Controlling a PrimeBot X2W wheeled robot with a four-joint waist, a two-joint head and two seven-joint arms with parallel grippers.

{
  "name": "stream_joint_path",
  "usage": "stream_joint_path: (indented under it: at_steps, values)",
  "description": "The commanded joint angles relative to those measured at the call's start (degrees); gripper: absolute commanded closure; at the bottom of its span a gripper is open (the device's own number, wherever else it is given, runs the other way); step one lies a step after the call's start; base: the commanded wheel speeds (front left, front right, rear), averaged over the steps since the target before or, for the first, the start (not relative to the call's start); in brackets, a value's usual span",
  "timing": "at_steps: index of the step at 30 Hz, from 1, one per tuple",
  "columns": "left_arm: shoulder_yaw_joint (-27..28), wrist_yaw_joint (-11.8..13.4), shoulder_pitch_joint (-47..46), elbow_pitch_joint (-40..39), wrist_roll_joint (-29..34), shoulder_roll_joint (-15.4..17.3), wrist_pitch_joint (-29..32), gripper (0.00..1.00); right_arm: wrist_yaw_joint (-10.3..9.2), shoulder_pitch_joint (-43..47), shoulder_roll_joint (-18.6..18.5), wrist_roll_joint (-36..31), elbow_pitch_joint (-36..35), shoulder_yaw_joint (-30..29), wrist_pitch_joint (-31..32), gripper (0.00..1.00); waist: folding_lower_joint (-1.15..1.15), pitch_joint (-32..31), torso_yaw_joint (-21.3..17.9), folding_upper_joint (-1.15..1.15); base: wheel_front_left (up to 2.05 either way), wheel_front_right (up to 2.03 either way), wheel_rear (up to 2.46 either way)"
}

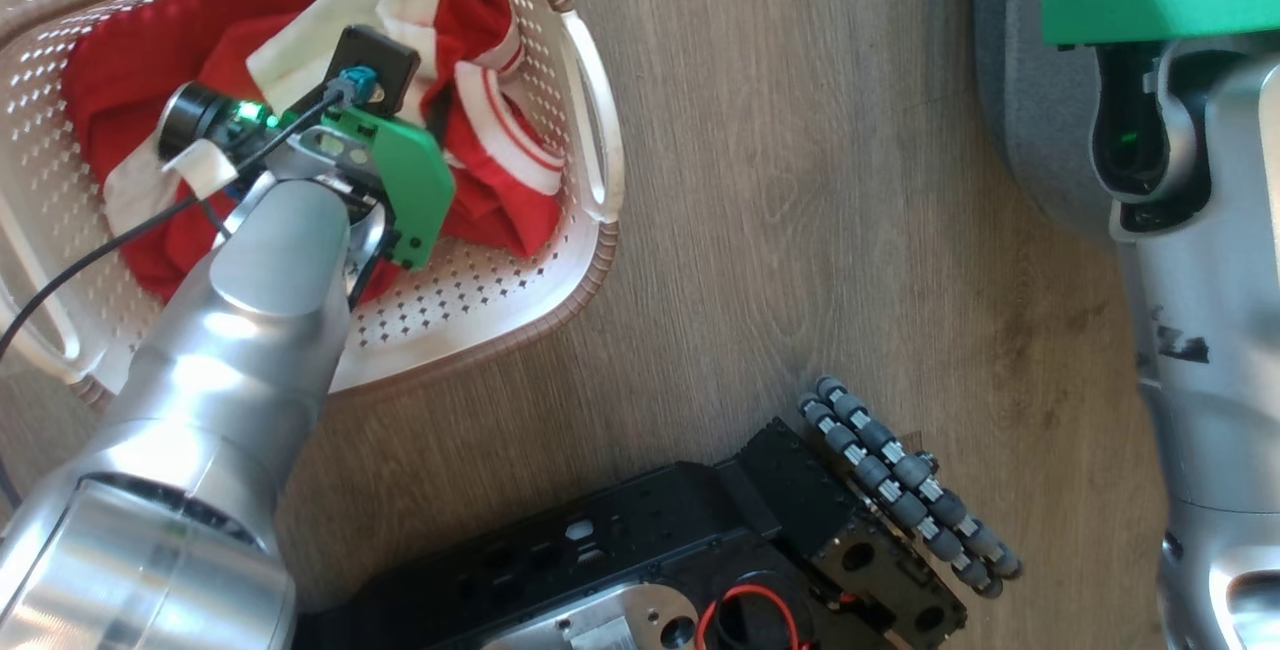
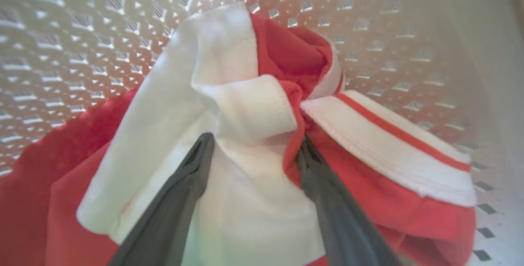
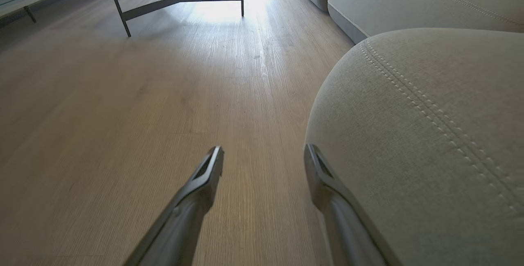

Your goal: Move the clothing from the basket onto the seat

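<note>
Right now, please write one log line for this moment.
left gripper: open, astride a white fold of clothing | clothing: in basket, not yet grasped | right gripper: open, holding nothing, beside seat

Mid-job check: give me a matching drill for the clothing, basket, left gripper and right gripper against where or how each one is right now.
Things:
1. clothing
2. basket
3. left gripper
4. right gripper

Places or states:
A. open, beside the seat's rounded corner, over the floor
B. bunched up inside a perforated container
C. standing on the floor
D. open, fingers on either side of a white fold

Pairs: 1-B, 2-C, 3-D, 4-A.
</note>
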Motion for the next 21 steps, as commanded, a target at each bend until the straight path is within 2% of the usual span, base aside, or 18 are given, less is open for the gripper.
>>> stream_joint_path:
  at_steps: [1,9,10,11,17,21]
  values:
    - [-0.3,1.0,0.9,0.3,0.8,1.5,1.2,0.0,0.4,1.9,0.2,0.1,-1.9,0.0,-0.3,0.0,0.0,0.1,-0.4,0.0,0.0,0.0,0.0]
    - [-3.4,1.0,0.6,1.0,2.8,2.5,5.9,0.0,0.4,2.7,0.4,-0.1,-1.9,-0.3,-0.3,0.0,0.0,-0.1,-0.9,0.0,0.0,0.0,0.0]
    - [-3.4,1.0,0.5,1.0,2.8,2.6,6.0,0.73,0.4,2.8,0.4,-0.1,-1.9,-0.3,-0.3,0.0,0.0,-0.2,-0.9,0.0,0.0,0.0,0.0]
    - [-3.5,1.1,0.5,1.0,2.7,2.7,6.0,1.0,0.4,2.8,0.4,-0.1,-1.8,-0.4,-0.3,0.0,0.0,-0.3,-1.0,0.0,0.0,0.0,0.0]
    - [-2.3,1.7,0.7,1.2,0.9,3.0,5.5,1.0,0.4,1.8,0.6,0.0,-1.7,-0.3,-0.3,0.0,0.0,-1.3,-1.1,0.0,0.0,0.0,0.0]
    - [-1.5,1.6,2.1,1.2,-0.7,2.2,3.5,1.0,0.4,1.7,0.0,-0.2,-1.4,-0.1,-0.3,0.0,0.0,-3.9,0.1,0.0,0.0,0.0,0.0]
